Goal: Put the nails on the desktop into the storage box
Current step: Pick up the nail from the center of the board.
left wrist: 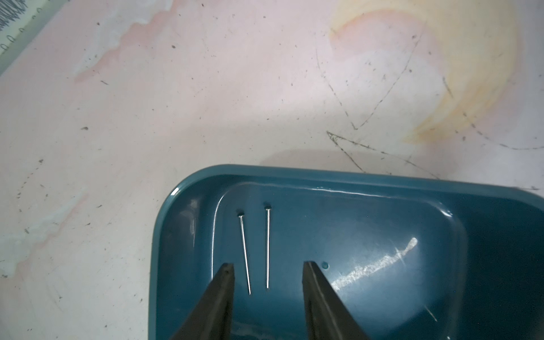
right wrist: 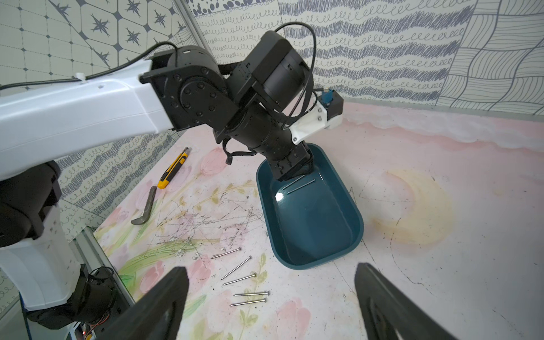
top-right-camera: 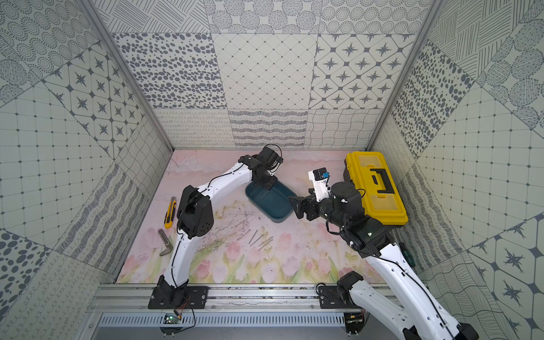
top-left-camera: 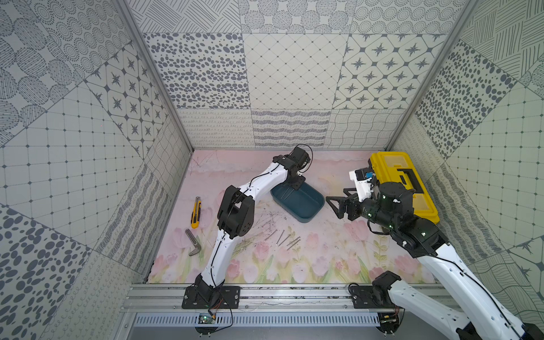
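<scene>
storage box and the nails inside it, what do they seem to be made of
Storage box: looks like moulded plastic, dark teal and glossy; rounded corners, smooth walls and bright reflections on its floor suggest it.
Nails: probably steel or similar metal, bare silvery grey; thin straight shanks with small flat heads glint along their length.

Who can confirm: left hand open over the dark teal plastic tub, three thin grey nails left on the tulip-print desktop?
Five thin grey nails, not three, lie on the tulip-print desktop; the right wrist view shows them. The rest is right.
</scene>
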`<state>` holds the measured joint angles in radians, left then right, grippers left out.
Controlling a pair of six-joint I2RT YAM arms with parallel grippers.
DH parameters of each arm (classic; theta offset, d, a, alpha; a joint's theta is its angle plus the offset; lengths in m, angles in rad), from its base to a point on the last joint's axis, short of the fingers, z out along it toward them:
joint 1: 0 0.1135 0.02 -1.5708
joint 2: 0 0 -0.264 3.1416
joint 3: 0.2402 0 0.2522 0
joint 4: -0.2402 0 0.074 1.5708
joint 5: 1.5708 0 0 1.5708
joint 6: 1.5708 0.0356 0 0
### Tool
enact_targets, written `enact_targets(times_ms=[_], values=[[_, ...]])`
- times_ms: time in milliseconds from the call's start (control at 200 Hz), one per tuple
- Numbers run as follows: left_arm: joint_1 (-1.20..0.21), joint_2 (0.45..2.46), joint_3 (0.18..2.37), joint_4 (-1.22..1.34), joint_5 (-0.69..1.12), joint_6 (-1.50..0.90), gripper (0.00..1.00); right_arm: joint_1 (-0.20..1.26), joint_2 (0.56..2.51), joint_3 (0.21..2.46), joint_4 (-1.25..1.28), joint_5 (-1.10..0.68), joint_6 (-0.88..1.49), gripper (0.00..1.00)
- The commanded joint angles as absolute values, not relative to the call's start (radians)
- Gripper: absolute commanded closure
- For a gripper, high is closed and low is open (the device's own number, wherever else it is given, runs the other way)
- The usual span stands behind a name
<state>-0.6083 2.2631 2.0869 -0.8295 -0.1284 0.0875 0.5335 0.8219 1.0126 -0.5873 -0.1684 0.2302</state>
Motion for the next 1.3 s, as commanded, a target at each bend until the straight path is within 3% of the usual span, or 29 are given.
enact_targets(times_ms=[0, 280, 490, 855, 1296], values=[[-0.614, 2.128, 1.967, -0.852, -0.164, -0.012, 0.57, 0.535, 0.789, 1.019, -0.546, -0.137, 0.216, 0.03], [-0.632, 1.777, 1.569, -0.824, -0.174, -0.239, 0.59, 0.535, 0.723, 1.02, -0.477, -0.028, 0.233, 0.03], [-0.688, 1.601, 1.304, -0.785, -0.18, -0.4, 0.64, 0.535, 0.709, 1.022, -0.476, -0.135, 0.226, 0.03], [-0.715, 1.626, 1.077, -0.646, -0.14, -0.475, 0.81, 0.535, 0.685, 1.013, -0.499, -0.226, 0.281, 0.04], [-0.718, 1.718, 1.058, -0.537, -0.071, -0.31, 0.78, 0.535, 0.723, 1.023, -0.499, -0.245, 0.295, 0.04]])
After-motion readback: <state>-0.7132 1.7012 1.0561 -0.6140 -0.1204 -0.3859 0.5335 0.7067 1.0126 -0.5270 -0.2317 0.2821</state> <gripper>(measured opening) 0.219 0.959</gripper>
